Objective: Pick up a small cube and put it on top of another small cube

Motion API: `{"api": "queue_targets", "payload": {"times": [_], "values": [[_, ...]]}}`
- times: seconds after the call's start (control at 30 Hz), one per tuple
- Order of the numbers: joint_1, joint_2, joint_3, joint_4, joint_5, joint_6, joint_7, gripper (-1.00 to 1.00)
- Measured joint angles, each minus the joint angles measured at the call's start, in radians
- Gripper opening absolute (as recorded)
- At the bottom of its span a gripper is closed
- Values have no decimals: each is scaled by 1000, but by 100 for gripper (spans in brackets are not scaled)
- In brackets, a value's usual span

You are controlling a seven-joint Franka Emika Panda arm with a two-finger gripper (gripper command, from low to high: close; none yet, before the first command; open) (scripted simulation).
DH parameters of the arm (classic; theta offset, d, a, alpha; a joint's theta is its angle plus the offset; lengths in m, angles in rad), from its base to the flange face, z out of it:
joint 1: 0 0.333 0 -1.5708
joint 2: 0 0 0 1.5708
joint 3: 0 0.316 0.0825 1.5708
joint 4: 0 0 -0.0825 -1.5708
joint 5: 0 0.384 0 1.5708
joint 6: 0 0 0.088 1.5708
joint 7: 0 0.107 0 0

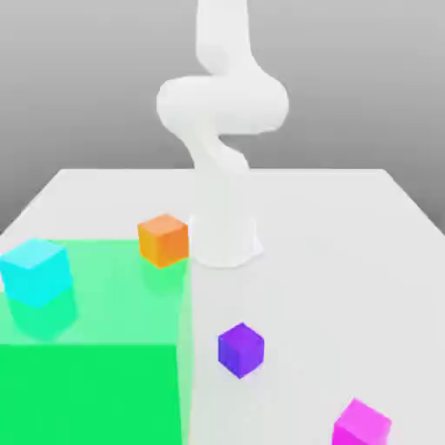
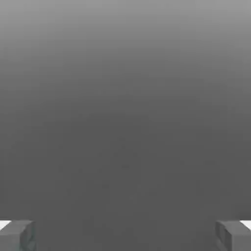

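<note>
Standing upright behind the cubes, the arm (image 1: 222, 130) has nothing in its hand (image 2: 125, 235): the two fingertips (image 2: 17, 235) sit wide apart at the edges of the hand view with only grey blankness between them, so no cube is held.

Two cubes rest on the tabletop (image 1: 348, 226) and two on the raised green block, well apart from one another. Orange (image 1: 162, 240) sits on the green block, near its back right corner; cyan (image 1: 35, 271) is on the green block (image 1: 96, 348) toward the exterior view's left; purple (image 1: 240, 349) and magenta (image 1: 361, 424) lie nearer the camera. None is stacked, so the pick is probably still ahead.

Being cubes, they have no long axis; each sits flat, with a vertical edge turned toward the camera.
</note>
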Motion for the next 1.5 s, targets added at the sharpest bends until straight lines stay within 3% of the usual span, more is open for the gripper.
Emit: {"api": "queue_targets", "payload": {"times": [0.4, 0.57, 0.8, 1.0, 1.03, 1.3, 1.5], "values": [[-75, 313, 168, -302, 134, 307, 479, 0], [-121, 475, 250, -446, 134, 443, 700, 0], [-188, 722, 269, -534, -18, 536, 855, 0], [-42, 942, 66, -499, -232, 705, 1015, 0], [-11, 973, 32, -493, -243, 731, 1024, -100], [-20, 955, 44, -497, -234, 718, 1018, -100], [-63, 750, 139, -536, -38, 554, 874, -100]]}}
